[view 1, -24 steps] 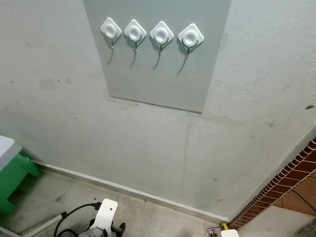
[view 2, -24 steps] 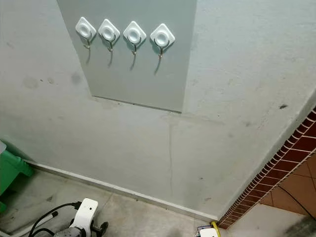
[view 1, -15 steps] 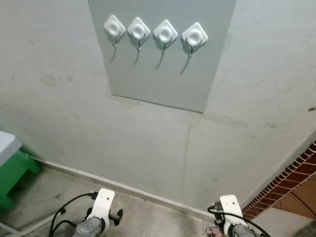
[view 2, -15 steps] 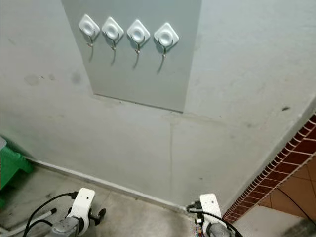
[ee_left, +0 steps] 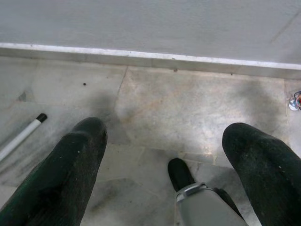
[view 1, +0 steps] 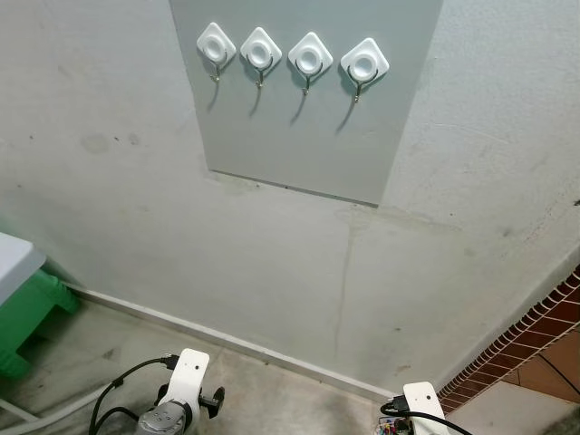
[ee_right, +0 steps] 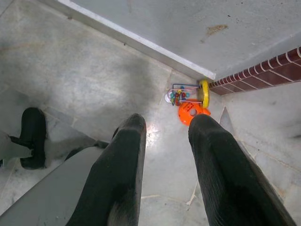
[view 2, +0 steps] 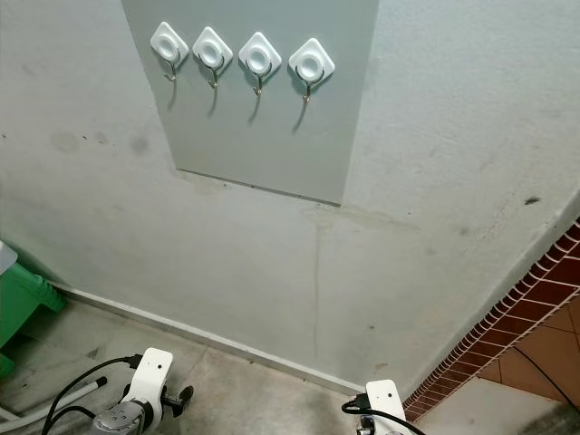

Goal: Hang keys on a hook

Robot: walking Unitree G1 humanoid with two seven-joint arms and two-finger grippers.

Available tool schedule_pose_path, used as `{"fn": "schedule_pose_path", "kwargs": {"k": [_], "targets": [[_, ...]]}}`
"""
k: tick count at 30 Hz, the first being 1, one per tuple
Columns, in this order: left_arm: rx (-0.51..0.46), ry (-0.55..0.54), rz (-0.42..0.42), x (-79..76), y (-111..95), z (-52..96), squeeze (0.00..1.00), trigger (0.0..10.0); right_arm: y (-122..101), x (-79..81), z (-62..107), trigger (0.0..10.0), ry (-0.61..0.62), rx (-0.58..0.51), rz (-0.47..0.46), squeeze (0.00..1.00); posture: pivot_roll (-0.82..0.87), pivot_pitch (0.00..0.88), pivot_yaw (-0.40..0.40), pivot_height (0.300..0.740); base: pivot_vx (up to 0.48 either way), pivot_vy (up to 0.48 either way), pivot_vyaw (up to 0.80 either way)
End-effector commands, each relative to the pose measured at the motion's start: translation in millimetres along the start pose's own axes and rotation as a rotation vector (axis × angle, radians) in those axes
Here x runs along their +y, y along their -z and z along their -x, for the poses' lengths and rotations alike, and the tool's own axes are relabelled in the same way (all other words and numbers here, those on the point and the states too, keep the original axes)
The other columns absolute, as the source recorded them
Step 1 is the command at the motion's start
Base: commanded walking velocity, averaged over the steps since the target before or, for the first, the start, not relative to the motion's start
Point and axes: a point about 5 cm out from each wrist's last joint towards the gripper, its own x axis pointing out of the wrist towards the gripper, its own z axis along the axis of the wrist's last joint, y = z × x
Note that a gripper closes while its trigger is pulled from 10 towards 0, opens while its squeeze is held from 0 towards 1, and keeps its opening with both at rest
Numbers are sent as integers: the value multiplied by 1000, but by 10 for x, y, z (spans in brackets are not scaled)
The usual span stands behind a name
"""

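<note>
i'm facing a grey wall [view 1: 489,181] with a darker grey panel [view 1: 304,136] fixed to it. four white diamond-shaped hooks [view 1: 309,58] sit in a row near the top of the panel, each with a small metal hook hanging below its pad, and all four are bare. a faint vertical stain runs down the wall under the panel's lower right corner.

my left gripper [ee_left: 164,155] hangs low over the stone floor [ee_left: 188,108], its two black fingers [ee_left: 70,165] spread wide apart with nothing between them. in the head view i see its white wrist housing [view 1: 188,379] at the bottom edge, with a black cable looping off it. a white rod with a black tip [ee_left: 21,136] lies on the floor near it.

my right gripper [ee_right: 167,155] is also down low, fingers [ee_right: 124,165] parted with a gap between them and holding nothing. past its tips, the keys [ee_right: 188,96] lie on the floor: a small bunch with coloured beads, a yellow ring and an orange tag, right where the skirting [ee_right: 141,42] meets a strip of red brick tiles [ee_right: 263,70]. they are not touching the gripper.

to my left there is a green stool [view 1: 27,317] with a white thing [view 1: 14,272] resting on top of it.
</note>
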Motion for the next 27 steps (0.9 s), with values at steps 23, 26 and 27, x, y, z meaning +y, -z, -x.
{"fn": "schedule_pose_path", "kwargs": {"k": [23,26,27], "targets": [[-15,16,44,-88,66,13,0,10000,-45,88,8,10000,-87,-87,-116,0,-49,0,39,740,0,0,0],[-13,-2,80,-77,63,11,0,10000,-34,96,9,10000,-85,-82,-104,0,-50,0,38,740,0,0,0],[-14,-2,80,-76,59,10,0,10000,-32,99,9,10000,-87,-81,-105,0,-50,0,37,740,0,0,0]]}}
